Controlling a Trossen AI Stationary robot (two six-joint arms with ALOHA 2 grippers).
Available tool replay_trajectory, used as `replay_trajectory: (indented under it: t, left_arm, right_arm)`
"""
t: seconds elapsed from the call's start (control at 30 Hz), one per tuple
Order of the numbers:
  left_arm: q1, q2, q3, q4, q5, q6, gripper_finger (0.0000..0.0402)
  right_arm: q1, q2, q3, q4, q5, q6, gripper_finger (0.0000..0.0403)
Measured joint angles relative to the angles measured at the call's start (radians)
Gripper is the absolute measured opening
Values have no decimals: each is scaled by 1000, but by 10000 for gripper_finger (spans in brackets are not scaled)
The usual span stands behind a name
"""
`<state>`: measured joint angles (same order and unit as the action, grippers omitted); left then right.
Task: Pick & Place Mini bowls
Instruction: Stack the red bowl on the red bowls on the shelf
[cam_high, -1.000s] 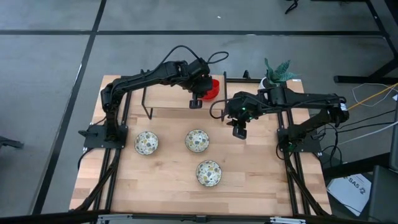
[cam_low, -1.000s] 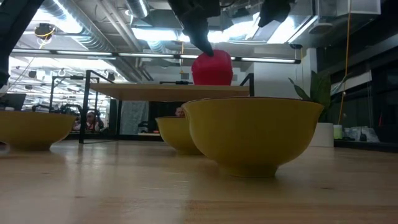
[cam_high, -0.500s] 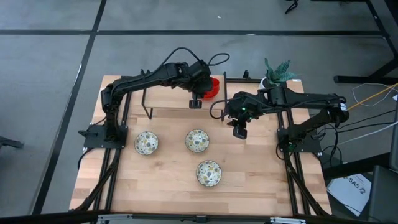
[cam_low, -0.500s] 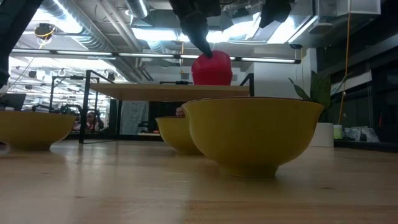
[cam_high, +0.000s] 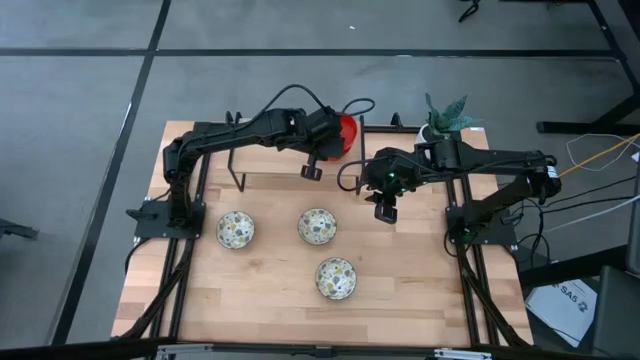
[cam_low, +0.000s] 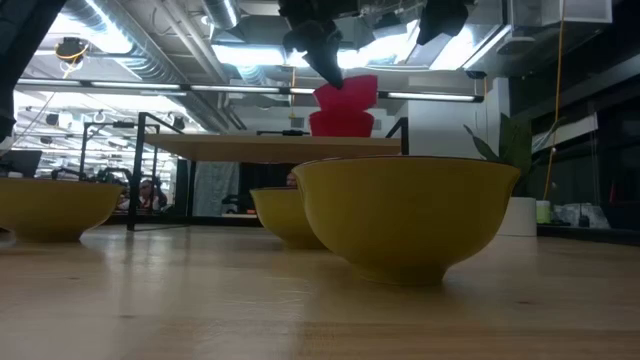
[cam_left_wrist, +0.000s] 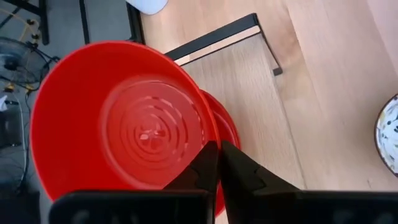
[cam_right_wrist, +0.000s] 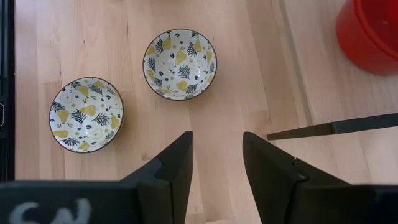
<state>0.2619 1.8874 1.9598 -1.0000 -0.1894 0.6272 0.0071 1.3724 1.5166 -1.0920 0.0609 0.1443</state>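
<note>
we start with the wooden desk (cam_high: 400, 290), which carries a raised shelf (cam_low: 270, 146) on black legs along its far side, and three patterned bowls on its open middle: one on the left (cam_high: 236, 230), one in the centre (cam_high: 317, 226) and one nearer the front (cam_high: 336, 278). a small plant pot (cam_high: 440, 127) stands at the far right corner.

the left end effector (cam_high: 312, 170) is over the shelf with its fingers pinched tight on the rim of a red bowl (cam_left_wrist: 118, 124), which sits tipped up above a second red bowl (cam_left_wrist: 225, 127) resting on the shelf. we judge this to be the pick step: the top red bowl is gripped and just coming off the stack. the next move calls for lifting it clear of the bowl under it without dragging that one along, then carrying it to wherever it belongs; we cannot tell the goal spot from here.

the right end effector (cam_high: 385, 213) hovers over the desk just right of the centre patterned bowl, partly open and holding nothing.

the low view shows the lifted red bowl tilted above the lower one, a gap the overhead view hides. the left wrist view alone shows the pinch on the rim. the right wrist view shows its fingers (cam_right_wrist: 177, 162) apart.
</note>
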Motion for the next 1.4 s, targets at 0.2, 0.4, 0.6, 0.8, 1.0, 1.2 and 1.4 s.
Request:
replay_trajectory:
  t: [0.2, 0.4, 0.6, 0.8, 1.0, 1.2, 1.4]
  left_arm:
    - [2, -1, 0, -46, 19, -16, 5]
    - [7, -1, -1, -74, 49, -21, 4]
    - [30, -1, -1, -74, 53, -39, 5]
    - [35, -1, -1, -74, 60, -40, 24]
    - [35, -1, -1, -73, 110, -46, 41]
    - [35, -1, -1, -73, 102, -47, 62]
    - [35, -1, -1, -73, 102, -55, 99]
  right_arm:
    - [0, 0, 0, 1, 0, 2, 140]
    - [0, 0, 0, 2, 0, 3, 140]
    - [0, 0, 0, 23, 0, 7, 140]
    - [0, 0, 0, 26, 0, 8, 140]
    - [0, 0, 0, 26, 0, 8, 140]
    - [0, 0, 0, 26, 0, 8, 140]
    - [0, 0, 0, 26, 0, 5, 140]
